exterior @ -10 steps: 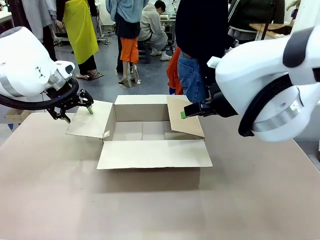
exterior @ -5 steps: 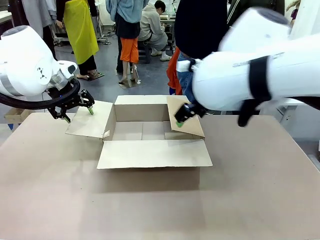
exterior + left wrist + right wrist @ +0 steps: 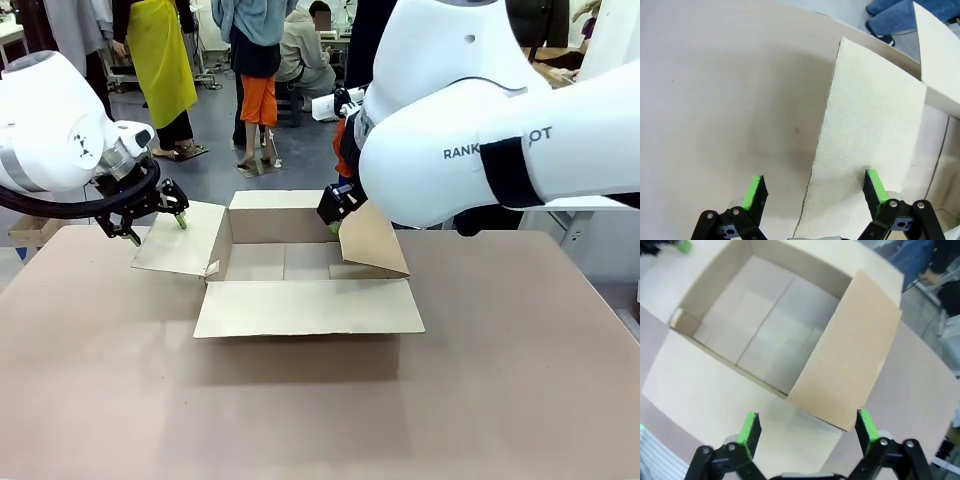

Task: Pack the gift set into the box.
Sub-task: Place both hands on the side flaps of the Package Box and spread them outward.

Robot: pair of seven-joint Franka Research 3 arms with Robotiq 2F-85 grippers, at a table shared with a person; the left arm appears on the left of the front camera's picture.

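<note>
Brown corrugated box (image 3: pixel 300 355) sits mid-table (image 3: pixel 500 400), mouth up, inside bare cardboard w/ nothing packed in it yet. 3 of its 4 flaps are folded out: near flap (image 3: pixel 310 308) lies flat toward the robot, far flap (image 3: pixel 280 200) leans back, left flap (image 3: pixel 185 240) slopes out over the table. The left gripper (image 3: pixel 814 192) is at that left flap's outer end, fingers spread wide, 1 green pad (image 3: pixel 874 186) over the cardboard and the other over bare table, so the flap's side edge runs between them; nothing clamped. My read: it's parked there to keep the flap from springing back up, though whether a pad actually touches the board I can't tell. The right flap (image 3: pixel 375 240) is the odd 1: it stands tilted up instead of lying out, cutting into the opening on that side. The right gripper (image 3: pixel 807 429) hangs above it near the box's far right corner, fingers also wide apart w/ nothing held, looking down on the flap and the empty bottom, prob. lined up to push or fold the flap outward. Obstacles: that raised flap narrows the mouth, and the right arm's bulk hangs over the far right of the box. Beyond the table edge, a person's jeans and shoe (image 3: pixel 887 17) are close by; other people (image 3: pixel 160 60) stand well back.
</note>
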